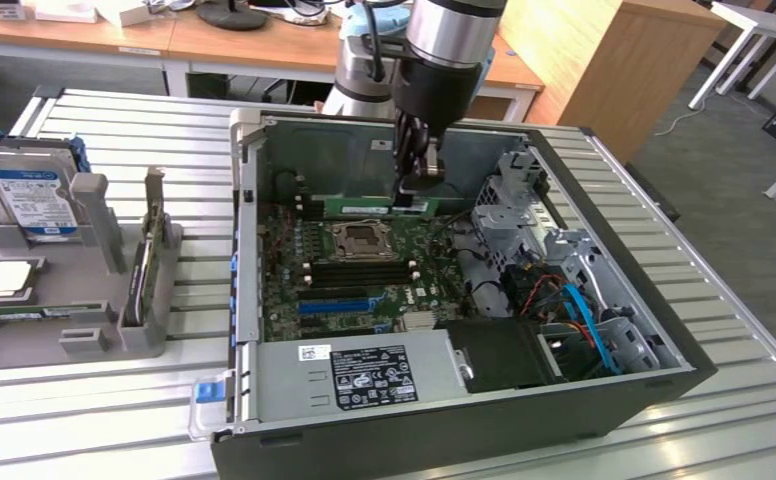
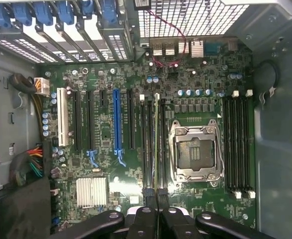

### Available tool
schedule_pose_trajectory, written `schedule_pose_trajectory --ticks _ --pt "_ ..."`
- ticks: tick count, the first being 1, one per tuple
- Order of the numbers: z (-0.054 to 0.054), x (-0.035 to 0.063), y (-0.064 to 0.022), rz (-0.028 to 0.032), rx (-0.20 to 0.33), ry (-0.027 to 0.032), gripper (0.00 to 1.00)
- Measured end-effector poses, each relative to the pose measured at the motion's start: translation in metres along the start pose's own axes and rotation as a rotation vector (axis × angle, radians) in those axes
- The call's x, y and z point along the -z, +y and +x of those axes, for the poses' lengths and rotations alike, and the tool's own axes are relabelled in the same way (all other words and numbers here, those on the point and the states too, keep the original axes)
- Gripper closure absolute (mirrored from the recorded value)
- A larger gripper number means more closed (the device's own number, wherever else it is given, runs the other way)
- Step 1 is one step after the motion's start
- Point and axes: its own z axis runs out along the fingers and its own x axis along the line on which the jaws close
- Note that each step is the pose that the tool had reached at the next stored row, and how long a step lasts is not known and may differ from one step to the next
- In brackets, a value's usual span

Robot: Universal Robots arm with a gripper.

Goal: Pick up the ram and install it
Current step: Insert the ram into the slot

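Note:
The ram (image 1: 368, 208) is a thin green stick, and my gripper (image 1: 418, 188) is shut on one end of it inside the open computer case (image 1: 245, 230). In the wrist view the ram (image 2: 157, 144) shows edge-on as a narrow line running away from the fingertips (image 2: 148, 195). It lies along the black memory slots (image 2: 146, 144) beside the empty processor socket (image 2: 195, 152). Whether it is touching a slot or hanging just above one I cannot tell.
A long blue slot (image 2: 117, 119) and a white slot (image 2: 62, 117) lie further along the motherboard. The power supply (image 1: 361, 375) and a drive cage with cables (image 1: 562, 290) crowd the case. On the exterior view's left, a grey rack (image 1: 81, 330) holds a hard drive (image 1: 28, 195).

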Motion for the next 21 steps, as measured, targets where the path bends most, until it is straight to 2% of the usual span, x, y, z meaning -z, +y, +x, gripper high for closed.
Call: schedule_pose_trajectory --ticks 7,11,21 --pt "0.0 -0.0013 0.0 0.0001 0.0 -0.0002 0.88" --pt "-0.0001 -0.0073 -0.0001 0.0001 0.0 -0.0001 0.88" --pt "0.004 -0.0079 -0.0002 0.0 0.0 0.0 0.88"
